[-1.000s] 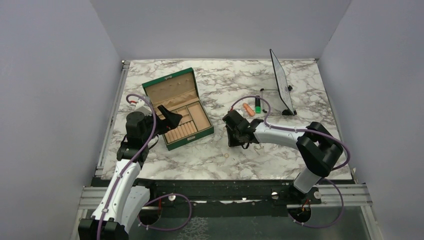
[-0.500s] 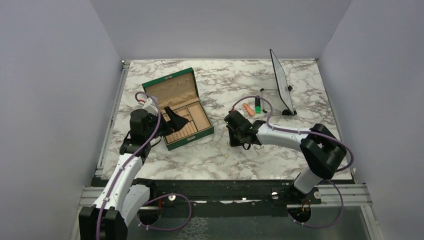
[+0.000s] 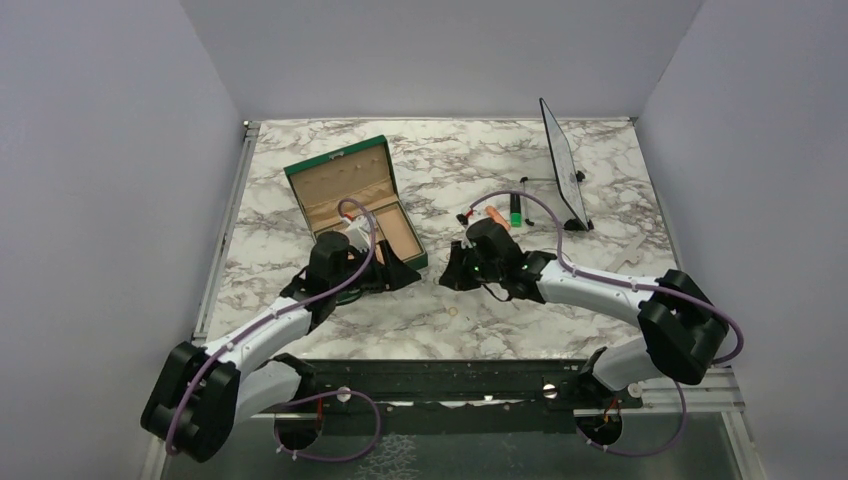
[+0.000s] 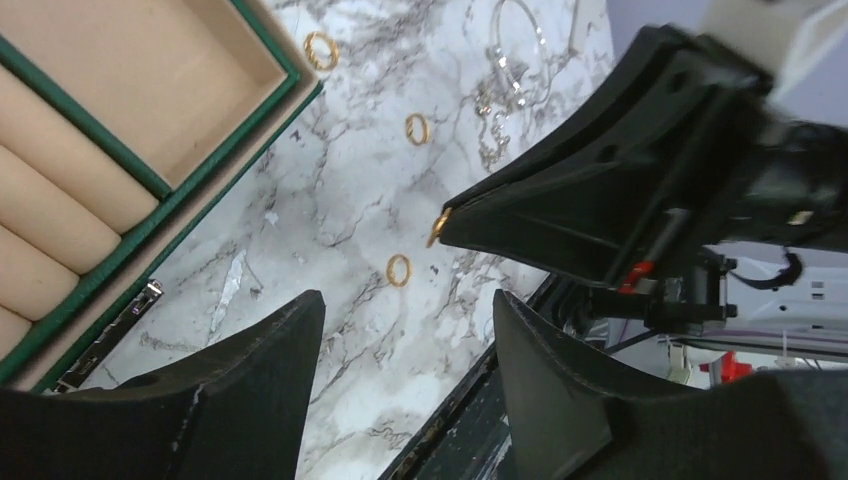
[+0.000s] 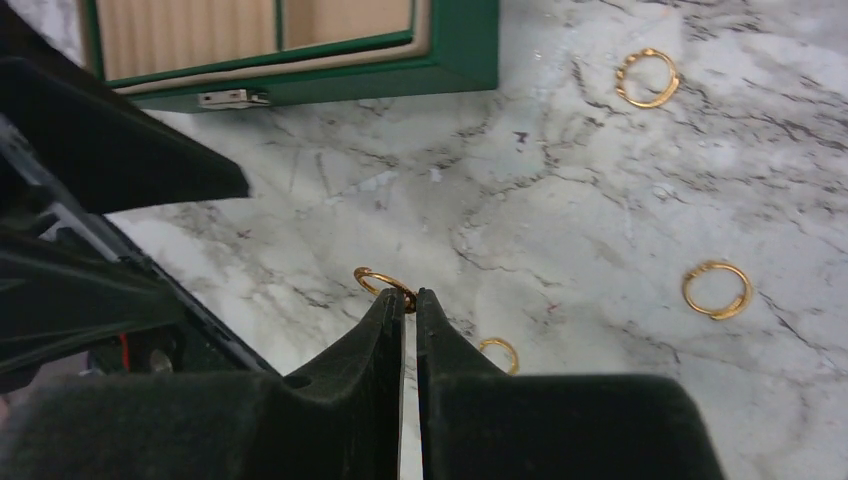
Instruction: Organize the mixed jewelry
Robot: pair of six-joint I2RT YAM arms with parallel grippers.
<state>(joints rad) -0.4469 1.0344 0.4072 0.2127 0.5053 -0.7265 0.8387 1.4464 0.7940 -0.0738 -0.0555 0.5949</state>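
**Right claw has a ring, left claw stands wide**

The right claw (image 5: 408, 298) is pressed together on a thin gold-coloured ring (image 5: 384, 283). The ring stands up past the tips, above the white-and-grey marbled tabletop (image 5: 600, 200).

Working outward in the right wrist view:
- The nearest loose gold ring (image 5: 498, 350) lies on the marble just beside the tips, at 4 o'clock.
- A second loose gold ring (image 5: 717, 289) is at 3 o'clock.
- A third loose gold ring (image 5: 648, 77) sits far out at 1 o'clock, near the box corner.
- At 12 o'clock is the green hinged jewellery box with tan lining (image 5: 460, 60), its small silver latch (image 5: 230, 98) facing the claws.

The left claw (image 4: 405, 312) is spread wide and holds nothing. The nearest loose gold ring lies just ahead of the gap between its tips. In the left wrist view, the thin silvery chain necklace (image 4: 510, 75) lies at 1 o'clock, well beyond.
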